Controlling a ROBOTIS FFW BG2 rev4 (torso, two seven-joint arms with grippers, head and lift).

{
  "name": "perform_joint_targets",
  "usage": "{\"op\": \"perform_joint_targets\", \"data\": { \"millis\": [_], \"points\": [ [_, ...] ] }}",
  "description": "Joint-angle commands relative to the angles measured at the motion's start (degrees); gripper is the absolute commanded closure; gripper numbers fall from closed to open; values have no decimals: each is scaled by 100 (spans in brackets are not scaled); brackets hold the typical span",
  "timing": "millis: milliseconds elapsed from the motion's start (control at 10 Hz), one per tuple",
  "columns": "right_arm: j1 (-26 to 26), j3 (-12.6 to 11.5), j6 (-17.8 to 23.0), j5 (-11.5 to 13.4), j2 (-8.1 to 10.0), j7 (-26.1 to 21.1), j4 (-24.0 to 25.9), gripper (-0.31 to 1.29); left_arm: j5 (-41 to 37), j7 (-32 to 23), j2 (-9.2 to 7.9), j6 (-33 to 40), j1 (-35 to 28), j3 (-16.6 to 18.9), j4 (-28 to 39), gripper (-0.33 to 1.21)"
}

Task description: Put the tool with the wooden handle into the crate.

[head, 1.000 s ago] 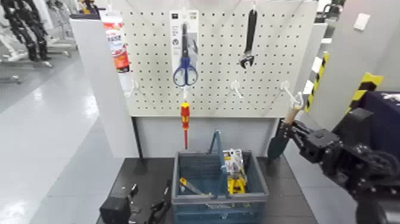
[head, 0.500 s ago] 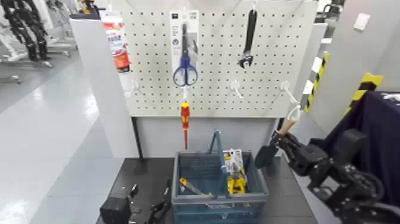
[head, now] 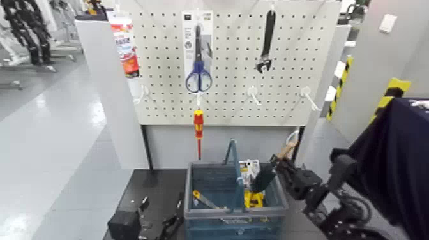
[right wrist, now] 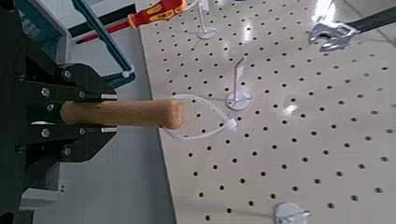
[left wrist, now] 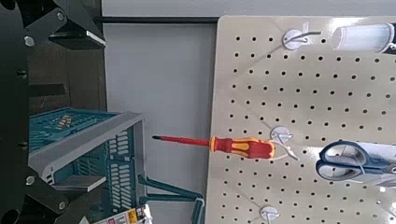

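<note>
Trowel (head: 276, 167) hangs at a slant in the head view, its pale handle up and toward the robot's right, its dark green blade (head: 262, 179) reaching down and leftward over the right side of the crate (head: 237, 212). The right gripper (head: 280, 161) has it by the wood, so the blade leads and the arm trails outside the right wall. The teal loop handle (head: 239, 175) stands just left of the blade, and a yellow-and-white package (head: 254, 198) lies inside on that same side. How high the blade is above the rim, I cannot tell. The move likely wants a little more leftward travel, then down between loop and right wall; drifting too far left could catch the loop.

From the left wrist, the left gripper (left wrist: 101, 110) shows its fingers wide apart with nothing between them. That arm waits low, left of the crate, and the right is clearly the one to finish.

At the right wrist, both fingers are closed firmly on the wooden handle (right wrist: 140, 113). Its rounded end sticks out past the fingertips, with a white tie loop (right wrist: 199, 97) hanging off it, apart from the pegboard hooks.
</note>
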State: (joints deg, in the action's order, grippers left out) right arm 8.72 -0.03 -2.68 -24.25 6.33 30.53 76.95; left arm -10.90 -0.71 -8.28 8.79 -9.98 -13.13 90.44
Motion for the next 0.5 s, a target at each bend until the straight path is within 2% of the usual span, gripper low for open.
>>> {"op": "perform_joint_targets", "data": {
  "millis": [100,300,400,500],
  "points": [
    [350,443,40,-36,0,-38,-822,124,0,18,-16,0,13,-14,0,26],
    [543,706,-118,-27,-18,-161,-1060,118,0,18,-33,9,40,-23,-9,26],
    [587,794,-224,17,-18,-205,-1068,100,-9,18,-33,18,40,-23,-18,26],
    [596,812,-250,-1,-18,-214,-1051,69,-9,18,-42,18,40,-23,-18,26]
  ]
}}
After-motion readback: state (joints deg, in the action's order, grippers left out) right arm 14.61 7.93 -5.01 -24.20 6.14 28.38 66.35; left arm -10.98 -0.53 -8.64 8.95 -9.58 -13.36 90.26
